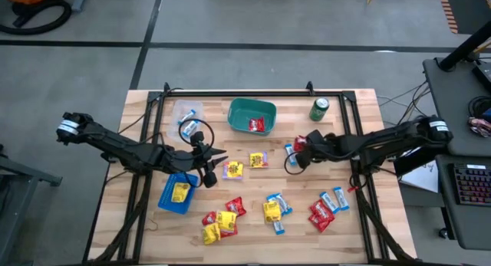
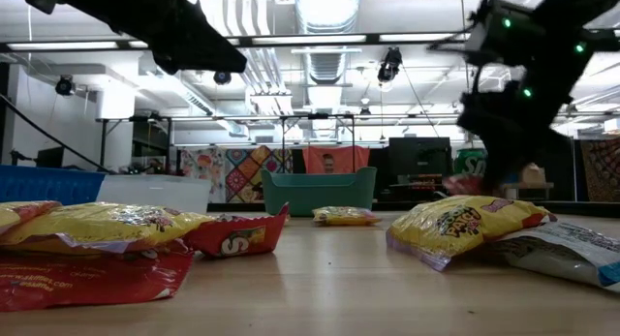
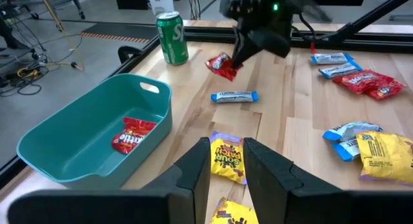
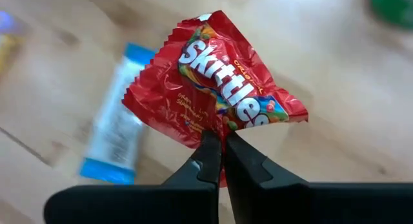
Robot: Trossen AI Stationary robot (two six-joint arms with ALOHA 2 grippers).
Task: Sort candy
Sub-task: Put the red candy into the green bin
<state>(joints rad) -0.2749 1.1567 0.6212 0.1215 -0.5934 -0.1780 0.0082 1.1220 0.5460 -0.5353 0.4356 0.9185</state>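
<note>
Jaws of the right gripper [image 4: 222, 150] were clamped on the lower edge of a red packet [image 4: 216, 88], which hung clear of the worktop [image 1: 360, 220] with a blue-and-white wrapper [image 4: 116, 133] lying flat just beneath it. Seen from above, that gripper sat right of centre, not far from the green can [image 1: 320, 108]. The left gripper [image 3: 227, 161] hovered near mid-worktop with its jaws apart and nothing between them, over a yellow packet [image 3: 230, 161]. A teal bin [image 1: 252, 116] at the back already held 1 red packet, and a blue tray [image 1: 178, 194] near the left arm held 1 yellow one. Most of the remaining candy [image 1: 270, 211] lay scattered in loose clusters along the near half.

These sweets looked very light and soft, with crinkly, slick film that would slide or buckle under a squeeze. The pinch on the crimped seam seemed sensible, since the seam is flat and stiffer than the puffed middle. A grip that shallow could let the packet swing or slip during a quick move, so a slow carry towards the teal bin appeared wise.
</note>
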